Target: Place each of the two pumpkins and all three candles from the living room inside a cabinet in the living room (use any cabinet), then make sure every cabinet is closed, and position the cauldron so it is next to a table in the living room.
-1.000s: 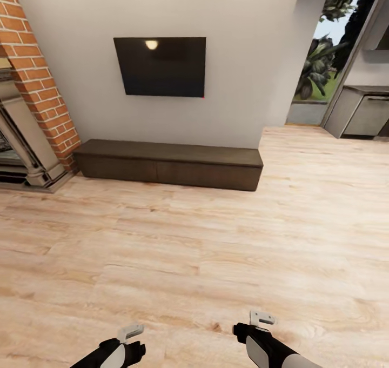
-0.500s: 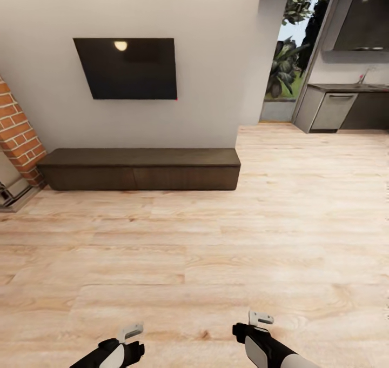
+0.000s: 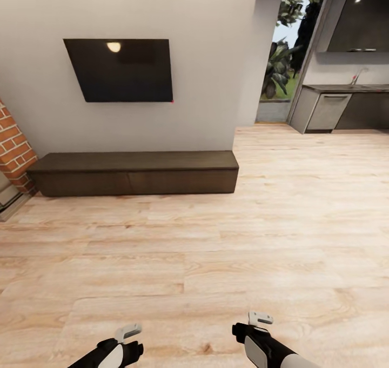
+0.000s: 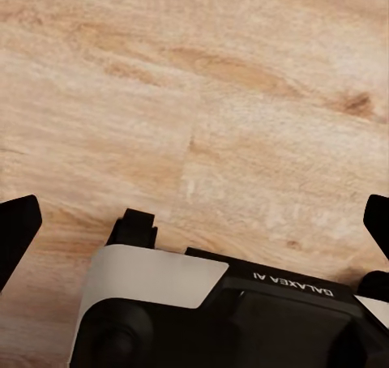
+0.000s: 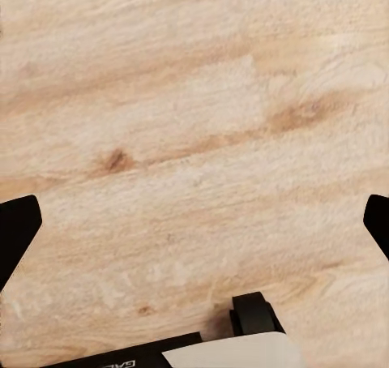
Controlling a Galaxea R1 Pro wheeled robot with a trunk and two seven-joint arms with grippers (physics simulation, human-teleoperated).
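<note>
You are looking across a bare stretch of pale wood floor (image 3: 216, 260) toward the cabinet (image 3: 132, 173) — the long, low, dark brown unit sitting against the white wall in the left half of the head view, a little above the middle of the frame. Its drawer fronts are lying flush, so it is reading as closed. A dark wall-mounted screen (image 3: 120, 69) is hanging directly above it, and a strip of red brick (image 3: 13, 149) is showing at the left edge, just beside the cabinet's left end. In the upper right of the frame a doorway is opening onto green plants (image 3: 283, 60), with grey kitchen units (image 3: 329, 111) beside it.

Your left gripper (image 3: 128, 333) is sitting at the bottom edge, left of centre, and your right gripper (image 3: 260, 319) at the bottom edge, right of centre — both well apart from the cabinet. In each wrist view the dark fingertips (image 4: 18, 230) (image 5: 16, 226) are sitting at opposite edges of the picture with only floorboards between them, so both jaws are spread wide and gripping nothing.
</note>
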